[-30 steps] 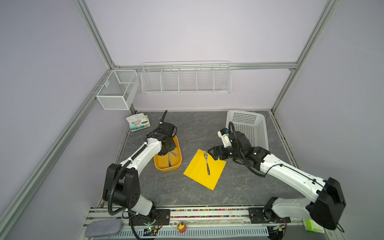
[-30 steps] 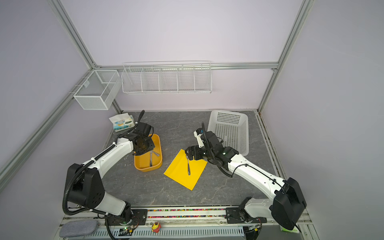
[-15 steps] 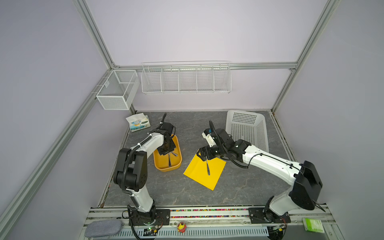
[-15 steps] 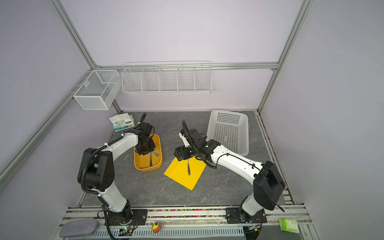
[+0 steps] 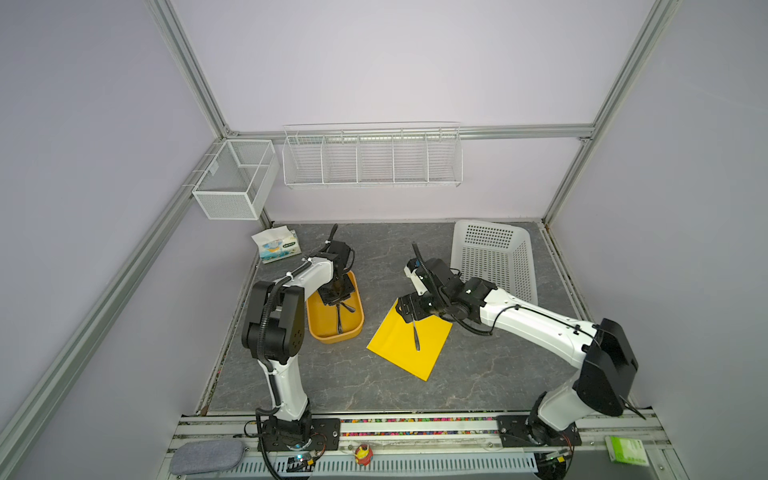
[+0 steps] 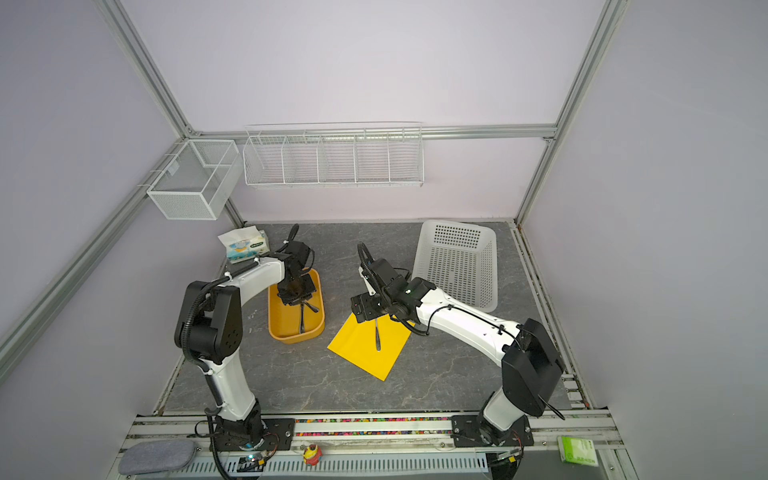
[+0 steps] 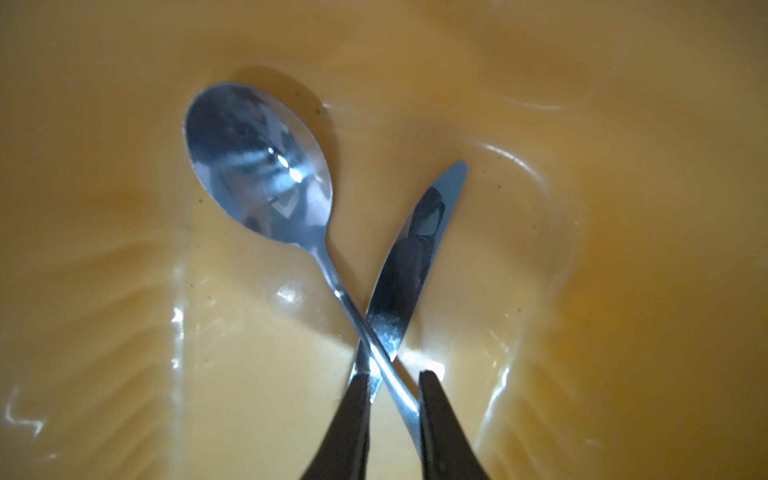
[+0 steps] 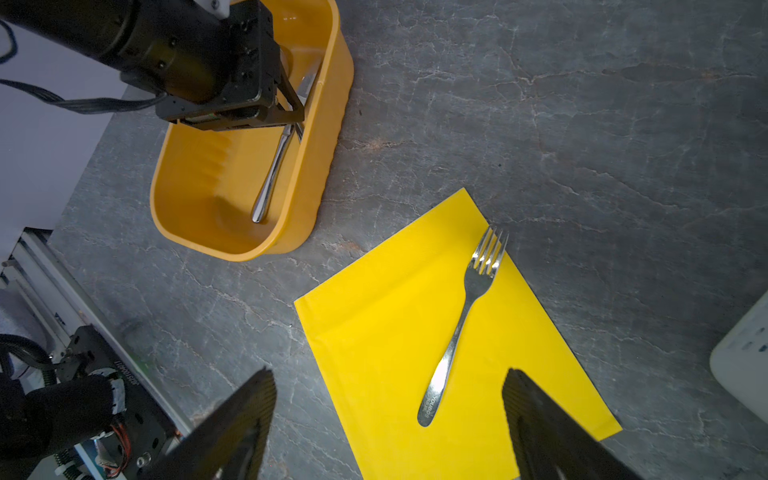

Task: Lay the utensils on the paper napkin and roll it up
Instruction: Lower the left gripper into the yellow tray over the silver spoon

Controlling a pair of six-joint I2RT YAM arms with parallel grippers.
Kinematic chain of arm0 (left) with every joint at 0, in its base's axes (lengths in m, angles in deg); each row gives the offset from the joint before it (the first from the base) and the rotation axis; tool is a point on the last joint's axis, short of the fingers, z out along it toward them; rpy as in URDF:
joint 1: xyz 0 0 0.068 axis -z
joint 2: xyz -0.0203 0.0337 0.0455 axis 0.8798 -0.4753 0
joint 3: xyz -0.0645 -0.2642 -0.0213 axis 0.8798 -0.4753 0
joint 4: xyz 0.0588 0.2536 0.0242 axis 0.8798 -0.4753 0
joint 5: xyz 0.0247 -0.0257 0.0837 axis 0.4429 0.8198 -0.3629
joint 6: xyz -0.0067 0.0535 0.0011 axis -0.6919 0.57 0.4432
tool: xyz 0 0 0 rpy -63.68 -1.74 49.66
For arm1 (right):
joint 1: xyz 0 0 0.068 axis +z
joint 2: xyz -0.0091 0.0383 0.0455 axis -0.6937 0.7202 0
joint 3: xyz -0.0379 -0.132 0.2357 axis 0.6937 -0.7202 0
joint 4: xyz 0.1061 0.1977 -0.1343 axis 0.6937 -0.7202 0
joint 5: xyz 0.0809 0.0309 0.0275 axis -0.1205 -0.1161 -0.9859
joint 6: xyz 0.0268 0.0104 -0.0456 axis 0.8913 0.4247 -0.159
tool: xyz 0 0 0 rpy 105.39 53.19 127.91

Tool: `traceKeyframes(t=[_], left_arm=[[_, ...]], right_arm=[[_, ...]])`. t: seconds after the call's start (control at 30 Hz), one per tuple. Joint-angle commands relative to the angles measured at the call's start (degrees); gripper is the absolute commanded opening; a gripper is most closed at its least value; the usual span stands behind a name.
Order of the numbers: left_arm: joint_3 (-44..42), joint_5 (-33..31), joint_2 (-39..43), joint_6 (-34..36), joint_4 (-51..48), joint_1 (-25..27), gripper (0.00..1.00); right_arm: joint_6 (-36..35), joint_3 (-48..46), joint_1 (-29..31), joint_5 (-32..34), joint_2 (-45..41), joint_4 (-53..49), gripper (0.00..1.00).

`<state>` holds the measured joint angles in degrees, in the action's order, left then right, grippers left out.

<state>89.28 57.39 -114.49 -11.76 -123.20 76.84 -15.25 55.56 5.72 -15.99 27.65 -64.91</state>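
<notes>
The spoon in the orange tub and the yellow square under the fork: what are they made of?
The spoon looks like polished metal, probably steel: it is silvery, with mirror-like reflections in its bowl. The yellow square seems to be thin, matte paper, likely a napkin: it lies flat, shows no shine, and has a faint fold line near one edge.

The fork (image 8: pixel 461 328) is lying on the paper napkin (image 5: pixel 395 349), which is resting on the worktop (image 5: pixel 374 386) just right of the tray (image 5: pixel 332 338). A spoon (image 7: pixel 257 166) and a knife (image 7: pixel 415 249) are lying crossed in the tray, with the left hand (image 7: pixel 392 376) straddling their crossing. The right hand (image 5: pixel 410 316) is hanging over the paper napkin's rear corner. A basket (image 5: pixel 494 257) is sitting behind it to the right, and a tissue pack (image 5: pixel 276 247) is sitting behind the tray to the left
</notes>
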Motion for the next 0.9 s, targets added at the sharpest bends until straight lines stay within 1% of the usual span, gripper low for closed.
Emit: traceKeyframes(t=[0.0, 0.2, 0.4, 0.73, 0.87], left_arm=[[1.63, -0.31, -1.19, 1.09, -1.6, -1.31, 0.22], [1.37, -0.09, -2.42, 2.36, -1.59, -2.38, 0.18], [-1.61, 0.83, -0.39, 4.03, -1.31, -2.66, 0.07], [-7.32, 0.71, 8.65, 8.2, -4.16, -2.74, 0.06], [-9.04, -0.52, 10.88, 8.88, -5.4, -3.55, 0.07]], right_arm=[[0.19, 1.46, 0.1, 2.34, 0.68, -1.56, 0.89], [0.48, 1.82, 0.17, 3.3, 1.33, -2.29, 0.89], [1.95, 2.96, 0.14, 6.53, 2.36, -5.53, 0.88], [3.47, 2.66, 0.12, 8.1, 1.97, -6.66, 0.89], [3.65, 2.49, 0.15, 8.16, 1.98, -6.57, 0.89]])
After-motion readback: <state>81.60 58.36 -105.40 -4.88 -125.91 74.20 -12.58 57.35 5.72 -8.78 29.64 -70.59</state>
